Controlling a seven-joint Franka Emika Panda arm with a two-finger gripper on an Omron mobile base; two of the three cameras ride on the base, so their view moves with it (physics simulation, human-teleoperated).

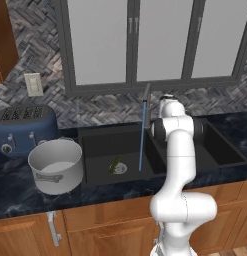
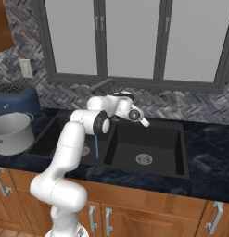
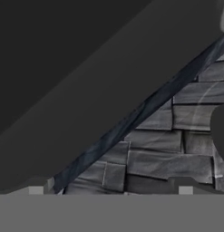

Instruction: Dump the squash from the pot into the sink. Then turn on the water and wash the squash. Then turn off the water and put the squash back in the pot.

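Left base view: the pot (image 1: pixel 56 165) stands upright on the dark table (image 1: pixel 15 197), just left of the sink (image 1: pixel 97 145) and in front of a blue toaster (image 1: pixel 25 129). The squash (image 1: pixel 115 165) lies on the floor of the wider left basin, beside the round drain (image 1: pixel 120 168). A thin blue stream of water (image 1: pixel 141 135) falls from the faucet (image 1: pixel 147 93) into that basin. The white arm (image 1: pixel 177 165) rises in front of the sink and hides the hand behind its upper links.

Right base view: the arm bends over the divider between the basins, the gripper (image 2: pixel 144 122) reaching right over the smaller basin, near the faucet (image 2: pixel 105 83). The pot (image 2: pixel 13 133) sits at the left edge.

Hand view: the black sink wall (image 3: pixel 77 77), a strip of table edge (image 3: pixel 145 108) and grey herringbone tiles (image 3: pixel 163 154). The jaws stand wide apart, holding nothing.
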